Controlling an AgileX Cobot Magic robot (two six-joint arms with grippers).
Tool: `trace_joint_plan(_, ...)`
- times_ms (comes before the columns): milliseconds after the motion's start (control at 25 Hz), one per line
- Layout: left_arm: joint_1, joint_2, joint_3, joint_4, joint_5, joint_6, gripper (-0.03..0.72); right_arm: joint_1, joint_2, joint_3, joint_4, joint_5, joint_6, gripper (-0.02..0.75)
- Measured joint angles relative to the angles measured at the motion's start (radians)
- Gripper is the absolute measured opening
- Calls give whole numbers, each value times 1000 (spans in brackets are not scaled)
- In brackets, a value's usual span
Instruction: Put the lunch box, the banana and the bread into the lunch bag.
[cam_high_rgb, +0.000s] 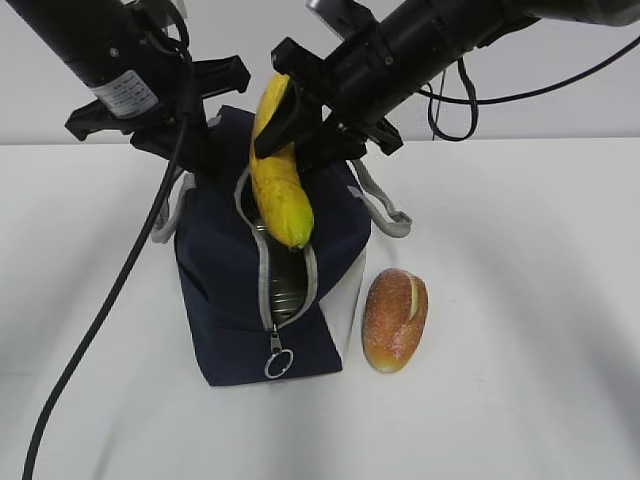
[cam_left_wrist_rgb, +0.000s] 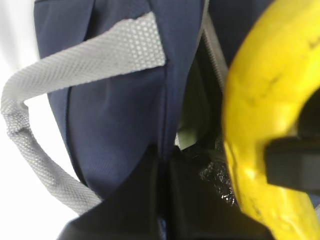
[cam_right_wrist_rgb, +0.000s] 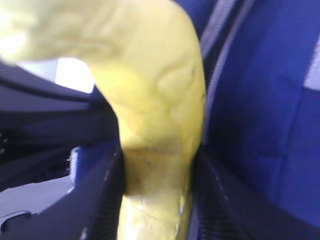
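Observation:
The navy lunch bag (cam_high_rgb: 220, 290) stands on the white table with its grey zipper open. My left gripper (cam_high_rgb: 203, 148) is shut on the fabric rim of the lunch bag (cam_left_wrist_rgb: 115, 125) at the far left of the opening, fingers (cam_left_wrist_rgb: 145, 200) pinched together. My right gripper (cam_high_rgb: 300, 118) is shut on the yellow banana (cam_high_rgb: 280, 190), which hangs slanted with its tip over the open slit. The banana (cam_right_wrist_rgb: 160, 100) fills the right wrist view between the pads (cam_right_wrist_rgb: 100, 200). Inside the bag a pale green part of the lunch box (cam_high_rgb: 287, 287) shows. The bread (cam_high_rgb: 395, 318) lies on the table right of the bag.
Grey webbing handles (cam_high_rgb: 385, 210) droop on both sides of the bag. The zipper's metal ring pull (cam_high_rgb: 278, 363) hangs at the bag's near end. A black cable (cam_high_rgb: 95, 320) runs down the left side over the table.

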Motion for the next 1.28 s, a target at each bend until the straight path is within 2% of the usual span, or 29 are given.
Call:
trace_joint_plan(360,0,0,0,0,0,0,0,0,41,0,-114,-11,74,318)
trace_joint_plan(1000,0,0,0,0,0,0,0,7,73,0,-115,-18,93,325)
trace_joint_plan(1120,0,0,0,0,0,0,0,7,77,0,-105,-16,95,382)
trace_joint_plan(1280,0,0,0,-1,0,0,0,8,77,0,-70,-14,88,523)
